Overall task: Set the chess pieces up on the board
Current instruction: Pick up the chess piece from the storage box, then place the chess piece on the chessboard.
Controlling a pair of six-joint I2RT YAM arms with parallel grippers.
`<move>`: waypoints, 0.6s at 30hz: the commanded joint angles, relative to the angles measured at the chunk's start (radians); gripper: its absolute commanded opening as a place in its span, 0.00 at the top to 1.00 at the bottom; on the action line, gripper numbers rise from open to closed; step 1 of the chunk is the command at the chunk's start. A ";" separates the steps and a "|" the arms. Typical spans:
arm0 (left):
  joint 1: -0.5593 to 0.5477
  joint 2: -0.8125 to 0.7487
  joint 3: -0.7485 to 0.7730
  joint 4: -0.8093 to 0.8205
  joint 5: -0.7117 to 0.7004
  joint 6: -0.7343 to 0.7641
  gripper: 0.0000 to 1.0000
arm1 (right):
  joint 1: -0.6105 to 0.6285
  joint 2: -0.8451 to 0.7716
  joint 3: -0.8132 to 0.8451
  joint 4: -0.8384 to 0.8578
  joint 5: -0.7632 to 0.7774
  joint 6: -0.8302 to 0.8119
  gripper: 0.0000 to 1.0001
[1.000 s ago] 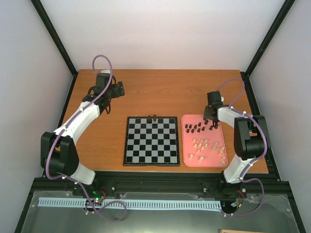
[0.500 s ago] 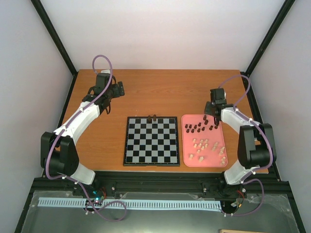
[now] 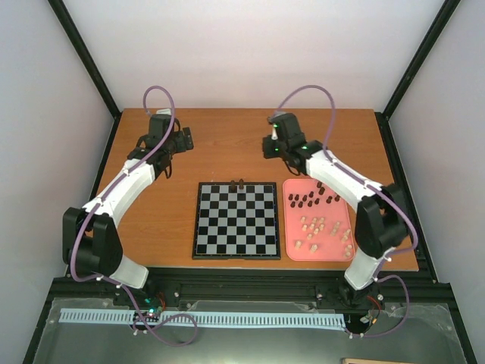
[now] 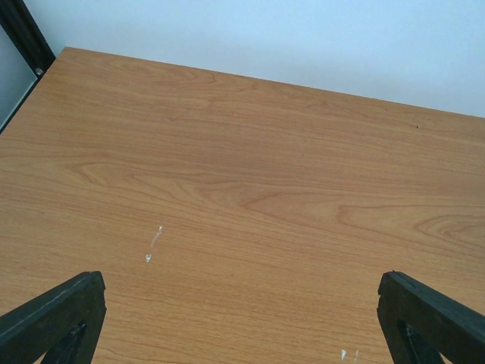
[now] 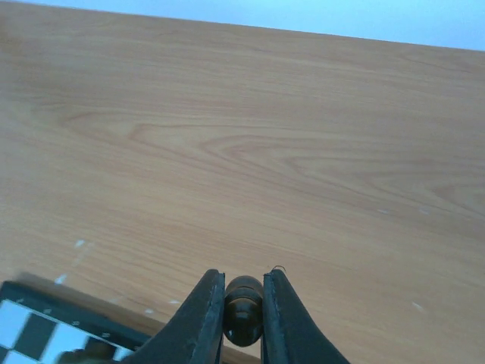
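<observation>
On the brown wooden surface [image 3: 227,144] lies the square black-and-silver checkered board [image 3: 236,227], with the pink rounded rectangular tray [image 3: 291,227] just beside its right edge. Left pincer [image 4: 242,318] hangs over bare wood near the far left corner, jaws spread wide, nothing between them. Right pincer [image 5: 243,282] hovers above the wood beyond the board's far right corner, jaws narrow and clamped on one dark brown chess piece [image 5: 243,318]. Two dark pieces [image 3: 237,183] stand on the board's far row. Other dark pieces [image 3: 309,199] cluster in the tray's far half, pale beige wooden pieces [image 3: 322,231] in its near half.
</observation>
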 commanded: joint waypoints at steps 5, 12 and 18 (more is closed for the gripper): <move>-0.003 -0.097 0.012 -0.018 -0.034 0.001 0.00 | 0.149 0.277 0.323 -0.162 -0.125 -0.074 0.97; -0.003 -0.142 -0.006 -0.019 -0.056 0.002 0.00 | 0.225 0.452 0.510 -0.249 -0.190 -0.106 0.97; -0.003 -0.153 -0.013 -0.015 -0.054 0.002 0.00 | 0.275 0.522 0.582 -0.327 -0.170 -0.123 0.97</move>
